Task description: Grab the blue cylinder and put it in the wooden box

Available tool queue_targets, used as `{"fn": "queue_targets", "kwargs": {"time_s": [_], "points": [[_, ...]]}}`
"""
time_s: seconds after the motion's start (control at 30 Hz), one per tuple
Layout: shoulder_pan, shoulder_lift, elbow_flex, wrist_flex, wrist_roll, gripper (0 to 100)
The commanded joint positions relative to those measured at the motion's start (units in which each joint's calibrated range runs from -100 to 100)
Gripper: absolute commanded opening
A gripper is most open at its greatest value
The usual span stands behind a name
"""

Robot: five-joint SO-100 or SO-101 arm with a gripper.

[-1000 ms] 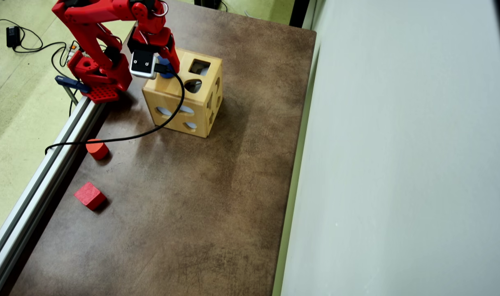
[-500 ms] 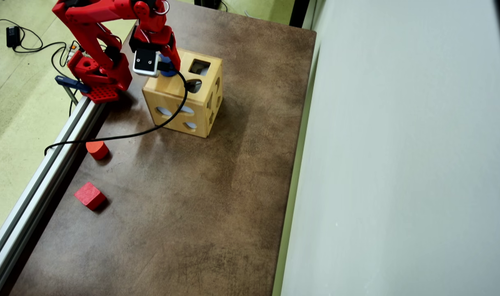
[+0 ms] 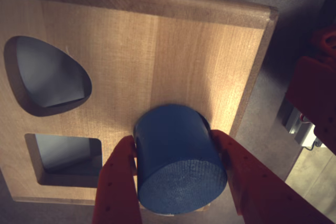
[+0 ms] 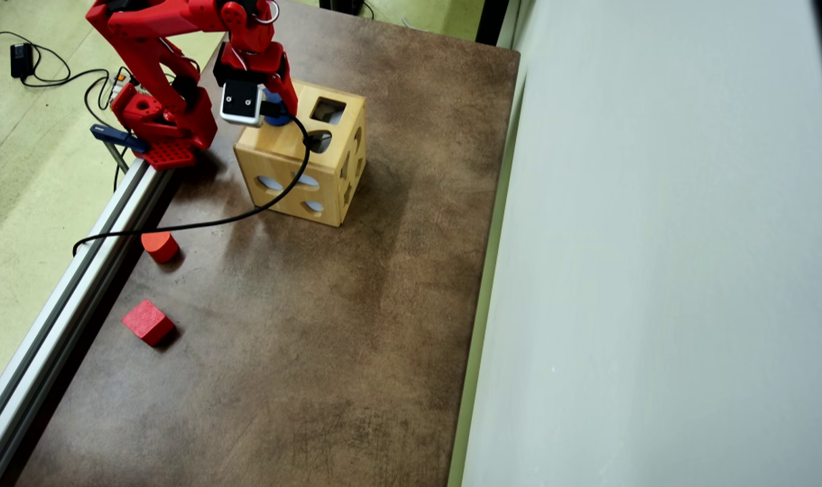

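Observation:
In the wrist view my red gripper (image 3: pixel 176 150) is shut on the blue cylinder (image 3: pixel 176 156), one finger on each side of it. The cylinder hangs over the top face of the wooden box (image 3: pixel 157 51), near the box's near edge. It covers whatever part of the top lies under it. An egg-shaped cutout (image 3: pixel 47 74) and a square cutout (image 3: pixel 65 153) lie to its left. In the overhead view the gripper (image 4: pixel 275 111) is over the box's (image 4: pixel 282 152) top left part, and only a sliver of the blue cylinder (image 4: pixel 274 120) shows right of the wrist camera.
In the overhead view a red rounded block (image 4: pixel 160 246) and a red cube (image 4: pixel 148 322) lie on the brown table near its left edge. An aluminium rail (image 4: pixel 79 270) runs along that edge. The arm's base (image 4: pixel 160 128) stands left of the box. A black cable (image 4: pixel 248 210) hangs across the box's front.

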Motion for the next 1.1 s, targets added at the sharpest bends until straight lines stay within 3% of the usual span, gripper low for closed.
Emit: {"fn": "queue_targets", "kwargs": {"time_s": [0.0,0.87,1.07], "points": [[-0.47,-0.18,-0.65,-0.79,0.29,20],[-3.22,-0.18,-1.19,-0.79,0.00,21],[-3.14,-1.28,-1.73,-0.79,0.05,31]]}}
